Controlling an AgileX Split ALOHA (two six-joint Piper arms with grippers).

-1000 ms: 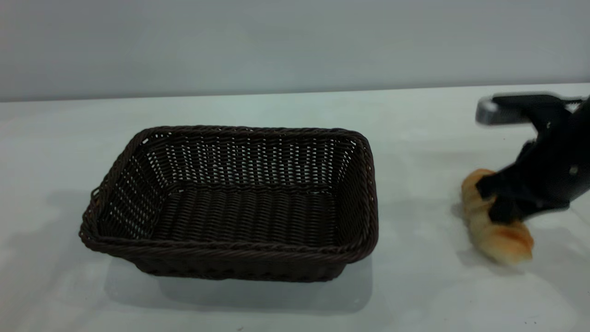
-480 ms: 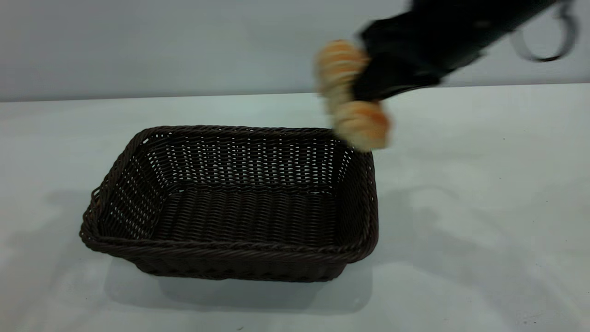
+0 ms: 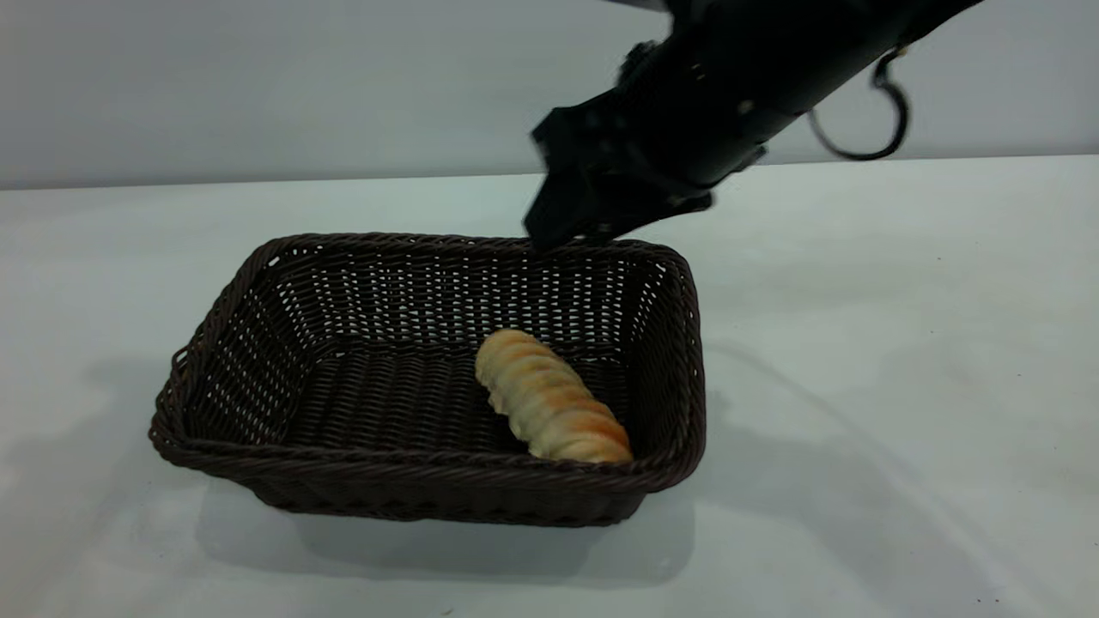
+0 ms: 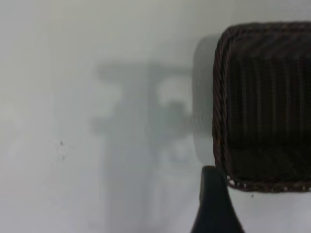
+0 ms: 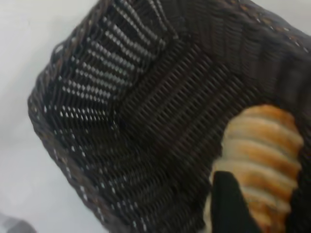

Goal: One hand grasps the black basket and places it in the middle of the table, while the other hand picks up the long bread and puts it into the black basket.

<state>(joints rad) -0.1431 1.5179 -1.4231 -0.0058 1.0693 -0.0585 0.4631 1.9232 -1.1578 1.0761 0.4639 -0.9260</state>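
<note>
The black basket (image 3: 412,470) stands on the white table (image 3: 859,386). The long bread (image 3: 549,399) lies inside it, at its right end, on the basket floor. My right gripper (image 3: 567,227) hangs open and empty above the basket's far right rim, clear of the bread. In the right wrist view the bread (image 5: 262,141) shows behind and to the right of the right-hand finger, inside the basket (image 5: 146,97). My left gripper (image 4: 214,208) is out of the exterior view. Its wrist view shows it over the table just outside a corner of the basket (image 4: 262,97).
White tabletop (image 3: 129,283) surrounds the basket on all sides. A plain grey wall runs behind the table's far edge. The right arm's cable loop (image 3: 859,129) hangs above the table at the right.
The right gripper lifted the bread from the table at the right, carried it left above the basket and let go. The bread now lies in the basket. The basket has not moved.
</note>
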